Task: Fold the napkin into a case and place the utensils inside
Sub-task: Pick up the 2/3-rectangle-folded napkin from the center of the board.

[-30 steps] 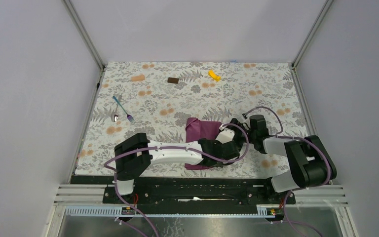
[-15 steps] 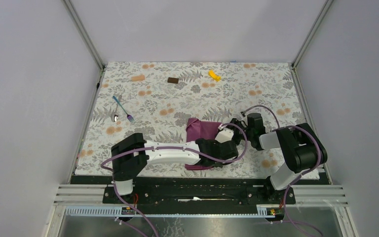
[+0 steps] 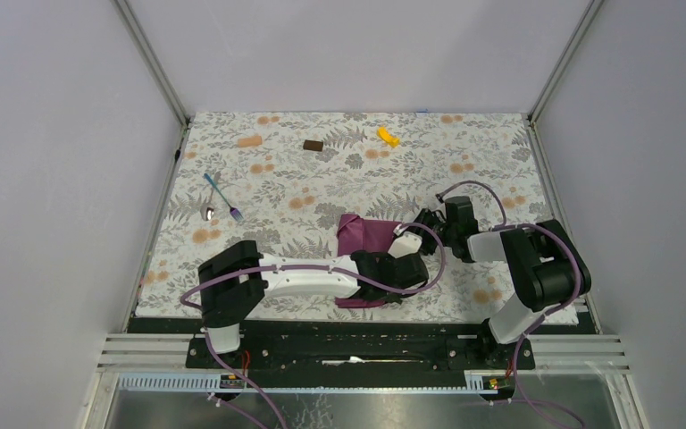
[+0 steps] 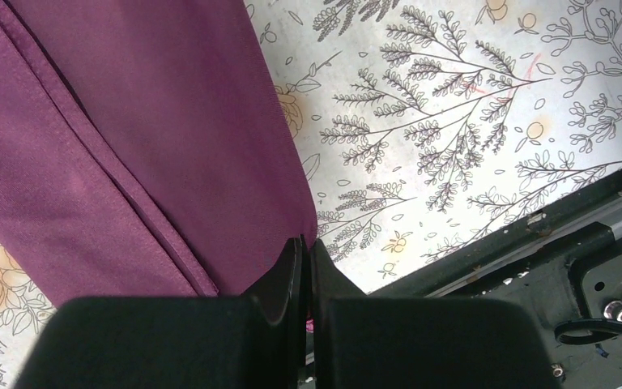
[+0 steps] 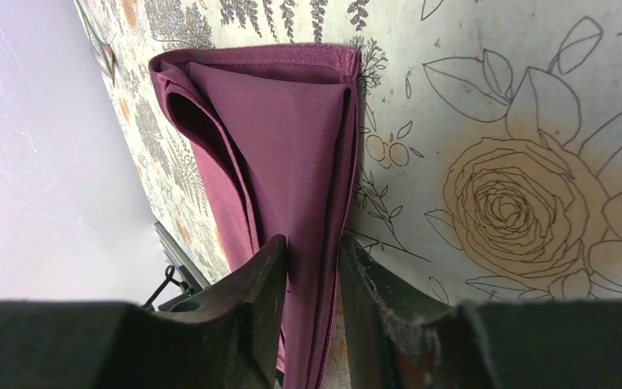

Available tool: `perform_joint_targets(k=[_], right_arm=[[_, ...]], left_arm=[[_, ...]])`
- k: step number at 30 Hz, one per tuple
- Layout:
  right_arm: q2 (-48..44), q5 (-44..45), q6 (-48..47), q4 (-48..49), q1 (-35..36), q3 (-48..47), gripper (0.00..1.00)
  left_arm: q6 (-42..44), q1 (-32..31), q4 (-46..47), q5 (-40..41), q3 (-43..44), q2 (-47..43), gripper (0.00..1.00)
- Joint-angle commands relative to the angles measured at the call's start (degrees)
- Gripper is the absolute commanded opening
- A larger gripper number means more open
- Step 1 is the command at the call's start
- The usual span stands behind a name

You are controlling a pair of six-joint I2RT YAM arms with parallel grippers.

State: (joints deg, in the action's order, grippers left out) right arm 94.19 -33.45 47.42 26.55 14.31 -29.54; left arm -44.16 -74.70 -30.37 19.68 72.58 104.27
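Utensils [image 3: 221, 200] lie on the counter [image 3: 322, 179], well left of the napkin [image 3: 371, 234]. Left hand [image 4: 301, 259] is squeezed almost flat on the napkin's near edge, just a sliver of cloth between. Right hand [image 5: 314, 247] is narrow, pinching the napkin's folded right edge.

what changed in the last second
The right arm folded back, its elbow lifting away from the near edge, while the right gripper started closing on the napkin. The left arm edged slightly left. Napkin and utensils stayed put.
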Motion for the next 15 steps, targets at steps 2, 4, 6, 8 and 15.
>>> perform_joint_targets(k=[2,4,6,8,15], right_arm=[[0.79,0.62,-1.94,-0.30,0.11,-2.44,0.31],[0.83,0.82,-1.97,-0.38,-0.08,-2.77,0.24],[0.61,0.84,-2.53,-1.33,-0.86,-3.19,0.17],[-0.03,1.12,-4.12,-3.92,-2.07,-4.01,0.06],[-3.31,3.82,-16.53,-20.60,-7.11,-9.05,0.00]], left_arm=[[1.25,0.25,3.12,-1.08,-0.21,-3.06,0.00],[1.51,0.30,3.48,-1.46,-0.24,-2.90,0.00],[1.90,0.42,4.29,-2.23,-0.11,-2.64,0.00],[2.17,0.66,5.71,-3.40,0.20,-2.19,0.00],[2.53,1.86,11.98,-7.59,4.84,2.88,0.00]])
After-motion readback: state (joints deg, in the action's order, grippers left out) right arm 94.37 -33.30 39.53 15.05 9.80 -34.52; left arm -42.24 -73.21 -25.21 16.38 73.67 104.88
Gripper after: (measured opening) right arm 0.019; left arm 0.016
